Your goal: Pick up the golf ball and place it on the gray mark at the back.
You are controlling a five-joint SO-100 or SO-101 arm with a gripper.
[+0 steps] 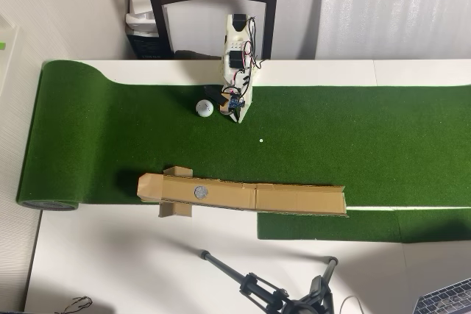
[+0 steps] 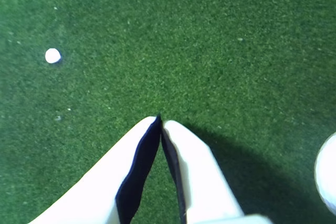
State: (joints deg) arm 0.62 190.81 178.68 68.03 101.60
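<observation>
1. White, dimpled golf ball [image 1: 204,108] sits on the green turf mat [image 1: 353,137], toward the far edge of the desk [image 1: 110,270] in the overhead view, just left of the arm's base and beside the end effector [image 1: 234,104]. Ball and end effector are apart, not touching.
2. End effector [image 2: 159,120]: in the wrist view the two white fingers meet at their tips with nothing between them, so it is closed and empty.
3. Handling judgement: the ball looks hard, light and smooth (round, so it will roll on any nudge). Best hold is across its widest part, jaws centred on the middle; an off-centre pinch would likely squirt it away over the turf.
4. Target: a gray mark [image 1: 201,191] shows on the cardboard strip [image 1: 243,195] near the desk's near edge in the overhead view, well apart from the ball.
5. Overhead view only: the whole layout, with ball, arm, cardboard and mark together.
6. Wrist view only: fingertip contact, and the ball [image 2: 326,174] as a sliver at the right edge, off the finger line. A small white dot [image 2: 52,55] lies upper left.
</observation>
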